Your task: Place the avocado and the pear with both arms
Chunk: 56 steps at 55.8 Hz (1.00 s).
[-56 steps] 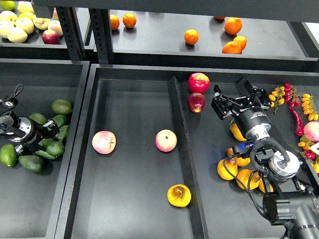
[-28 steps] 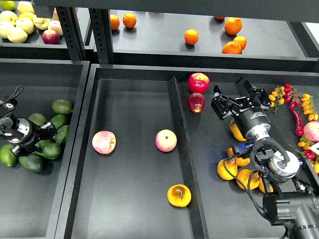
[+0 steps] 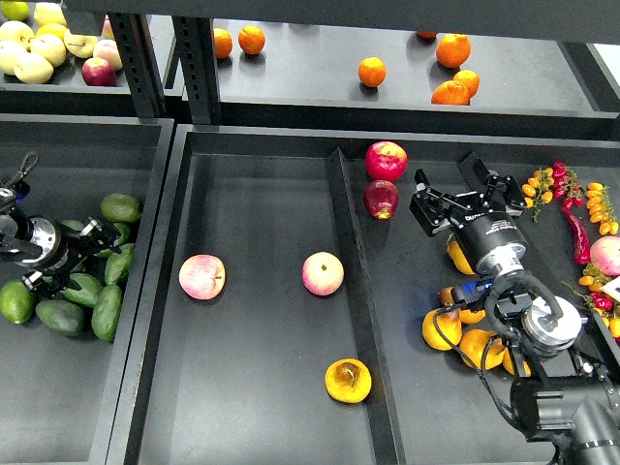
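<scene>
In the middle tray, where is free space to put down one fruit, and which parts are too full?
Bare floor lies between the left peach and the tray wall, and below both peaches, left of the pear. Crowded: the avocado pile and the yellow pears under the right arm.

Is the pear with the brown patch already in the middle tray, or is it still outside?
In. The pear lies on the floor of the middle tray, near its right wall, with no gripper touching it.
</scene>
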{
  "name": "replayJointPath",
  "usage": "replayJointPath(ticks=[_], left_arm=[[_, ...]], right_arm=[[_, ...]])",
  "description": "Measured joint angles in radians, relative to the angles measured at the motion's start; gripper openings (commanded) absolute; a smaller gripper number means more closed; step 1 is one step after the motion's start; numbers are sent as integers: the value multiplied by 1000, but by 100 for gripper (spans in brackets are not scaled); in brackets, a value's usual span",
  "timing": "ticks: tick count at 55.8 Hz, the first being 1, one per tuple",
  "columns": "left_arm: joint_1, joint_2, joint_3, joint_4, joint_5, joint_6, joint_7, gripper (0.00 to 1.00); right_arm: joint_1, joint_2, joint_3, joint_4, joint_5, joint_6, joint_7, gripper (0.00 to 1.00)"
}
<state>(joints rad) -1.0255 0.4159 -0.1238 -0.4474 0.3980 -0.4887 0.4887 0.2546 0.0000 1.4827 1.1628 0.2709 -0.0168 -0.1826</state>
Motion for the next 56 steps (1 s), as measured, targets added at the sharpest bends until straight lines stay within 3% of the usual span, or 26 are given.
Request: replayJointPath(ticks=[8,21,33,43,56], left_arm=[[4,21,-231,-4,-49,0,0,98],[57,14,-487,-81,-323,0,0,98],[269,-23,-761,-288,-443,0,0,98],[472,-167,-1015,-450,-447,0,0,98],[693,-378,-1272,-651,-447,0,0,99]], right_arm=[[-11,0,-13,0,1,2,-5,100],[-61,0,-46,-7,-2,62,-37,100],[-84,0,-67,-22,-8,122,-104,100],[-111,0,-109,-26,-9,177,-111,100],[-147,0,-165,-90,-12,358,-114,100]])
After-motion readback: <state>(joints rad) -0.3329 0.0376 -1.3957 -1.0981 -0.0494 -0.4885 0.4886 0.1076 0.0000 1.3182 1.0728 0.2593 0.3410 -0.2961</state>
